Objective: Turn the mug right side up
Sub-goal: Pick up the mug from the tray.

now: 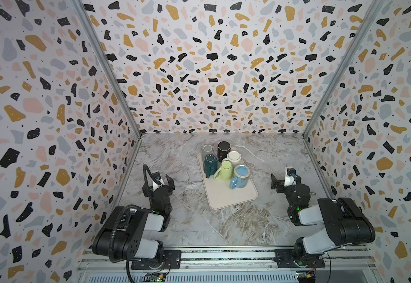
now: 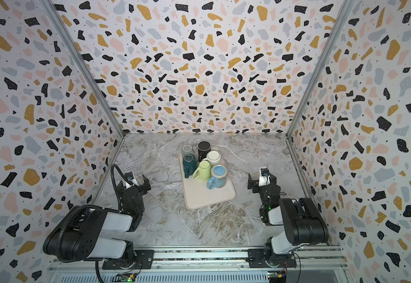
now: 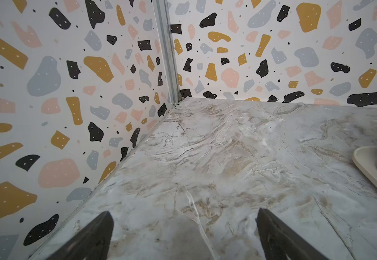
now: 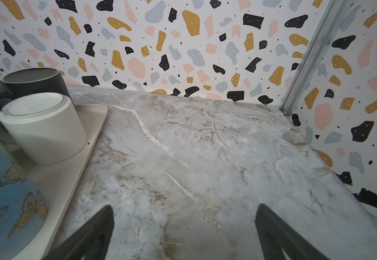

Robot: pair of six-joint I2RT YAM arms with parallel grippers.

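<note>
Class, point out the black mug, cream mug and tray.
black mug (image 1: 223, 155): in a top view, side wall.
cream mug (image 4: 48, 135): right wrist view, side wall.
tray (image 1: 224, 196): in a top view, bare surface.

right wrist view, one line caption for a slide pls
Open right gripper over the marble table, beside a tray holding an upside-down white mug, black mug and butterfly mug.

Six mugs are standing upside down, bases up, crowded onto the far half of a cream tray (image 1: 226, 196) at centre frame in both top views. The grey mug (image 1: 207, 150) and black mug (image 1: 224, 149) are sitting rearmost, the teal mug (image 1: 210, 163) and white mug (image 1: 234, 157) mid-cluster, and the green mug (image 1: 225, 170) and butterfly-printed blue mug (image 1: 240, 177) lowest in frame.
</note>
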